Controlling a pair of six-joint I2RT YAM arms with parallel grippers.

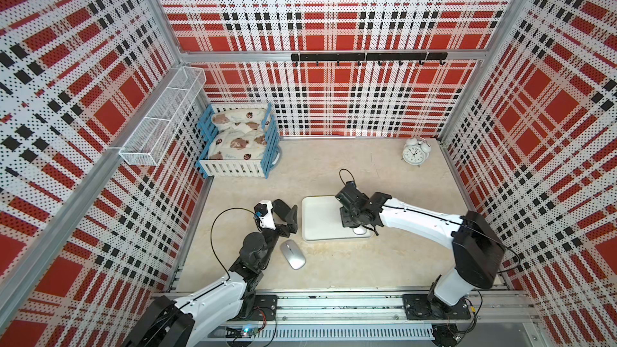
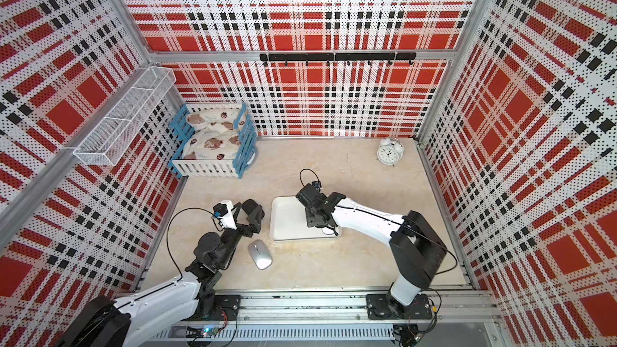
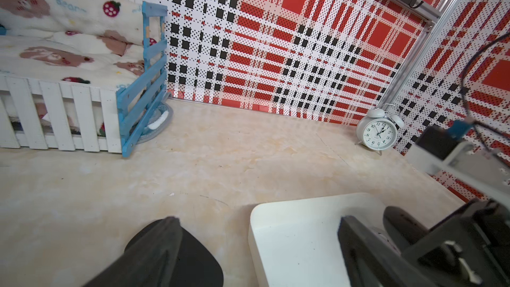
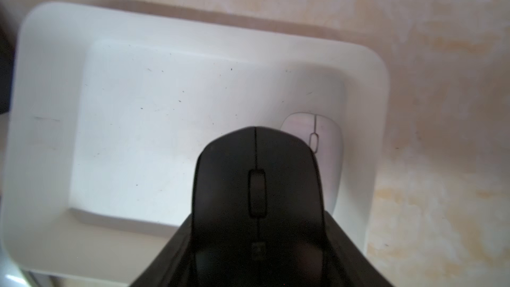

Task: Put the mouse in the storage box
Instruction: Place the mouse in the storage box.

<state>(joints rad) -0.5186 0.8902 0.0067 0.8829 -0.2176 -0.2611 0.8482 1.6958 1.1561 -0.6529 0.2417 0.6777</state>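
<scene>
Orientation: clock face laid flat on the desk as in both top views, with 6 o'clock toward the arms' mounting rail.
Desk [image 1: 367, 262]: beige marbled surface, enclosed by red, white and black plaid walls.
Wire-mesh basket [image 1: 160, 121]: white, hung on the wall at 9 o'clock, above the desk.
Right arm [image 1: 420, 220]: reaches in from 4 o'clock to over the storage box. The right jaws point downward and are clamped on the black mouse.
Left arm [image 1: 207, 295]: enters from 7 o'clock. The left jaws stand wide apart, holding nothing, just beside the box's 9 o'clock edge.
Crate [image 1: 240, 165]: blue-and-white slats, in the 10 o'clock corner, holding a bear-print blanket.
Storage box [image 1: 319, 218]: shallow white tray with rounded corners, at the desk's centre.
Alarm clock [image 1: 414, 153]: white, twin-bell, upright near the 1 o'clock corner.
Black mouse [image 4: 256, 178]: between the right jaws, over the box's floor toward its 5 o'clock corner. It does not touch the floor.
Silver mouse [image 1: 292, 254]: on the desk outside the box, at 7 o'clock from it, beside the left arm.
White mouse [image 4: 325, 139]: lying inside the box, in its 5 o'clock corner.
</scene>
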